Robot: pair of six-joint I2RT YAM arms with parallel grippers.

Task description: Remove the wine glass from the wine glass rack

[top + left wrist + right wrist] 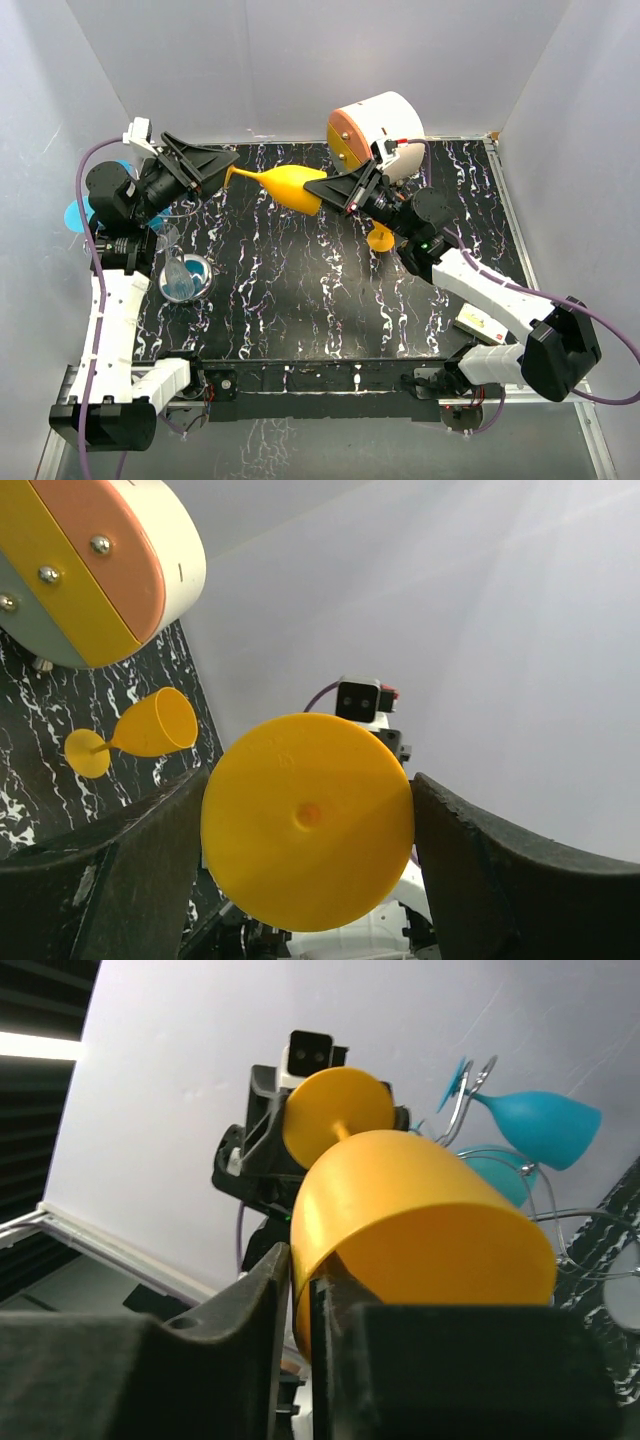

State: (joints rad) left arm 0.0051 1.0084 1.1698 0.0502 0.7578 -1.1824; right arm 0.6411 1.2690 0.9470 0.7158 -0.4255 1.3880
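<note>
Top external: my left tool (228, 177) clamps the foot of the yellow plastic wine glass (290, 187); my right tool (338, 190), at its three o'clock, pinches the rim.

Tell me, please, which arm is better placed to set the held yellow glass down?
Probably right: its jaws pinch the held glass by the bowl rim, near a second glass standing on the table; left jaws hold only the foot.

Robot lab test cell.
White panel walls (250, 60) boxed the black marbled table (300, 310) on three sides; left arm (110, 320) and right arm (480, 290) sat bolted at its near edge, purple cable (82, 190) alongside.
</note>
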